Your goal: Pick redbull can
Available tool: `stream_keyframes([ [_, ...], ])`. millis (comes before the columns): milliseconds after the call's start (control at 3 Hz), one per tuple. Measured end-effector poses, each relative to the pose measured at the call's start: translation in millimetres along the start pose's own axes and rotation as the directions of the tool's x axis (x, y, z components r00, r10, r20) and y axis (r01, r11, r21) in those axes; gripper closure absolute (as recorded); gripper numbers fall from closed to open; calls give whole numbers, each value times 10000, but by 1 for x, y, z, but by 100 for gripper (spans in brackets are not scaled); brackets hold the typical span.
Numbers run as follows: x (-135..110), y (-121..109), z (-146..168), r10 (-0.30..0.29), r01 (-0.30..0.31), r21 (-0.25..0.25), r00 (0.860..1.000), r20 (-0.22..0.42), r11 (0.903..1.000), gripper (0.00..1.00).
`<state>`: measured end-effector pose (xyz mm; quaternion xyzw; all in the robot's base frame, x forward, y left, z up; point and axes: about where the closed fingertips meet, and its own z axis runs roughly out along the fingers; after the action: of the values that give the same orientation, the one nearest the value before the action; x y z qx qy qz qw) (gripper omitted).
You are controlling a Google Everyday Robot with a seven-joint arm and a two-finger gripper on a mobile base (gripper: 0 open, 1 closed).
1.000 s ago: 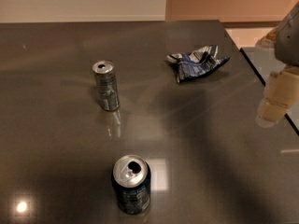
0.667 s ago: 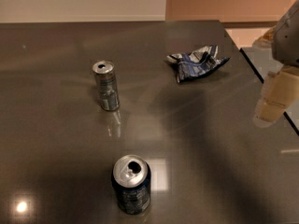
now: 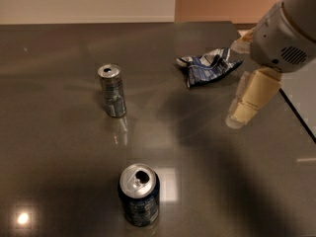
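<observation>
Currently the gripper (image 3: 243,106) is held above the right side of the table (image 3: 59,147), near its edge, angled down and to the left; it is fully open, and nothing is seen to be grasped in it. Just beyond it the crumpled blue-and-white wrapper (image 3: 207,67) is found. The redbull can (image 3: 112,90) is set upright well apart from the gripper, on the left-centre of the table, with clear surface all round it. The wider dark blue can (image 3: 139,194) is placed nearer the camera, well apart from both.

A long crossing is judged to be needed. A slim, tall can is easily tipped if it is struck on its side by an off-centre or too-low approach. The wrong can could also be taken if the approach is steered toward the near one.
</observation>
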<state>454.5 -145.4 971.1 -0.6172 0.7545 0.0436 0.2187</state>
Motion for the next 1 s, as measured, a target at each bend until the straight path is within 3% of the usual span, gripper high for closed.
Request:
stream_keyframes([
  [333,-45,0,23,-127,143,-127,9934,1140,9998,0],
  [1000,-120,-11,65,122,-211,316,9660,2582,9993,0],
])
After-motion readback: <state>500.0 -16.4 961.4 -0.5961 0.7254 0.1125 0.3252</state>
